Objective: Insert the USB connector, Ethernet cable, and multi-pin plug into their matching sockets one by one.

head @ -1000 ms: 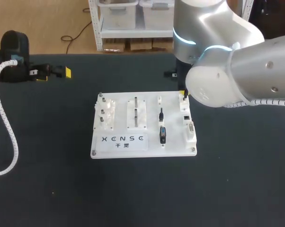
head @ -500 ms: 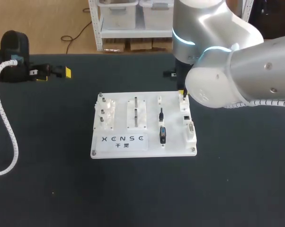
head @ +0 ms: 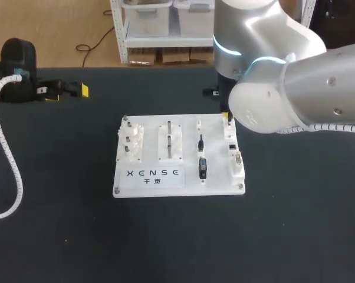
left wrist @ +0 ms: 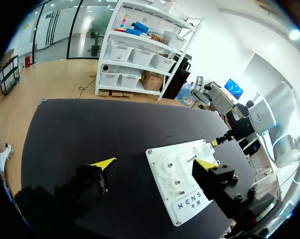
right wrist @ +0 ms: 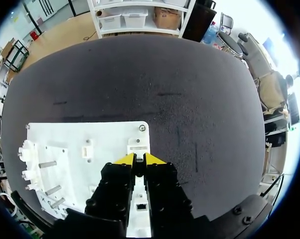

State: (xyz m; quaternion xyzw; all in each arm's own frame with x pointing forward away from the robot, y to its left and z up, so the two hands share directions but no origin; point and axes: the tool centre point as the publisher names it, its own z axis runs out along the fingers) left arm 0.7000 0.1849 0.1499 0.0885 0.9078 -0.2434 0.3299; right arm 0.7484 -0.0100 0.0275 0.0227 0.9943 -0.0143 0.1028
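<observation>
The white socket board [head: 151,184] lies mid-table. A thin black cable plug [head: 201,141] and the black multi-pin plug [head: 203,168] stand in its middle column. The Ethernet socket [head: 232,145] and a multi-pin socket [head: 238,159] sit in the right column. My right gripper [head: 227,118] hangs over the board's far right corner, above a small white socket block [right wrist: 138,147]. In the right wrist view my right gripper [right wrist: 139,160] has its fingers almost together on a small dark piece that looks like the USB connector. My left gripper [head: 67,91] stays far left, open and empty, shown as [left wrist: 155,163].
White gears on pegs [head: 131,140] and three metal posts [head: 169,139] occupy the board's left half. The left arm's white cable [head: 12,171] loops along the table's left edge. Black tabletop [head: 295,224] surrounds the board.
My right arm has edged slightly to the left over the board's far right corner. The board, the plugs and the left arm have not moved.
</observation>
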